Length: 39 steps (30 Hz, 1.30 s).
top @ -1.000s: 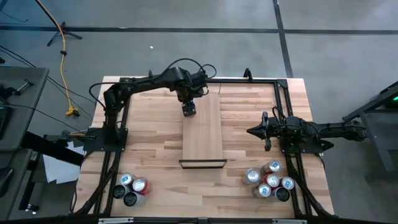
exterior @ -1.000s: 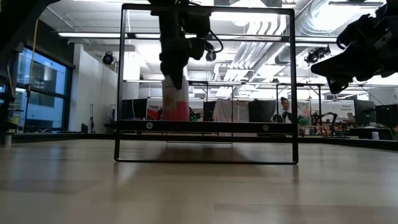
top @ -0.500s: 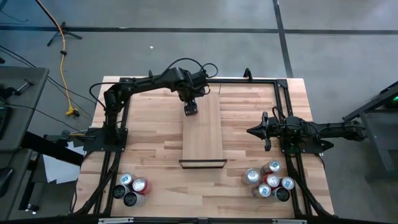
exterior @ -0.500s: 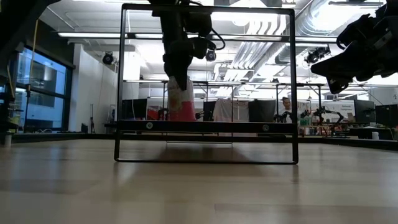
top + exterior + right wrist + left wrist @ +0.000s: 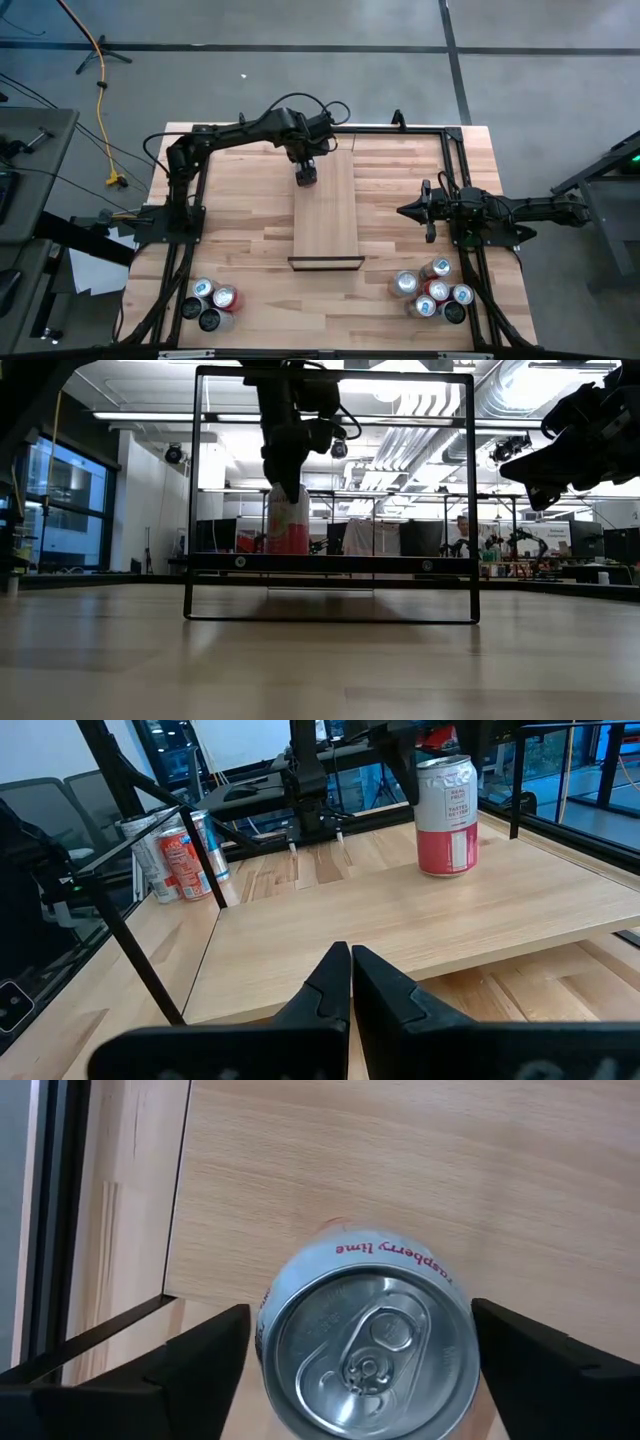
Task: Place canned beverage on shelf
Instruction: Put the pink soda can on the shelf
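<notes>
A red-and-white canned beverage (image 5: 287, 525) stands upright by its base on the far part of the shelf (image 5: 326, 215), a long light-wood plank with a black frame at its near end. My left gripper (image 5: 306, 173) points down over the can, open. Its fingers (image 5: 200, 1370) stand on either side of the can's top (image 5: 368, 1350) with a thin gap on each side. My right gripper (image 5: 405, 211) is shut. It hangs level over the right of the table and points at the shelf, with nothing held.
Several cans stand at the table's near left (image 5: 210, 300) and several more at its near right (image 5: 432, 290). A black frame (image 5: 330, 495) rises over the shelf's near end. The shelf's near half (image 5: 450, 910) is bare wood.
A second ago the can stood tilted under my left gripper. It has come upright and now stands on the shelf. The gripper stays over it in the same place.
</notes>
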Motion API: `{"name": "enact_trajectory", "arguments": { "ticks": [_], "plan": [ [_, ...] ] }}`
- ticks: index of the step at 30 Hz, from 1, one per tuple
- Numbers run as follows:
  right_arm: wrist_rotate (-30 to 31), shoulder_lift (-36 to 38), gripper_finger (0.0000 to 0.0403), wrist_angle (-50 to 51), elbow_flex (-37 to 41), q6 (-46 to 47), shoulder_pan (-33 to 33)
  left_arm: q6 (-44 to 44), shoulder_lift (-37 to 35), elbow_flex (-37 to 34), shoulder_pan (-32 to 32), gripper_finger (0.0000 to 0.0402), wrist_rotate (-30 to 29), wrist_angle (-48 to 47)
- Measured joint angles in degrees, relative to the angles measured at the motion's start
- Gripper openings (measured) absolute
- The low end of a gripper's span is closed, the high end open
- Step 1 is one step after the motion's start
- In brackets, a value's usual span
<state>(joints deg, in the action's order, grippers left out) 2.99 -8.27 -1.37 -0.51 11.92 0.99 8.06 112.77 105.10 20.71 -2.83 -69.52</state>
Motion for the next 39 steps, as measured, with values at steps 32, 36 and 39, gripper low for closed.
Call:
{"name": "enact_trajectory", "arguments": {
  "ticks": [32, 36, 39],
  "plan": [
    [-0.01, -0.02, 0.0, -0.02, 0.0, 0.0, 0.02, -7.66, -16.3, 15.03, -8.63, 0.04, 14.16, 6.51],
    [0.02, -0.02, 0.0, 0.0, 0.0, 0.0, 0.0, -11.09, -25.27, 0.63, -13.05, 0.04, 10.19, 17.09],
    [0.0, -0.01, 0.0, 0.0, 0.0, -0.01, 0.01, -15.34, -33.19, -13.04, -15.67, 0.04, 4.44, 26.06]
  ]
}}
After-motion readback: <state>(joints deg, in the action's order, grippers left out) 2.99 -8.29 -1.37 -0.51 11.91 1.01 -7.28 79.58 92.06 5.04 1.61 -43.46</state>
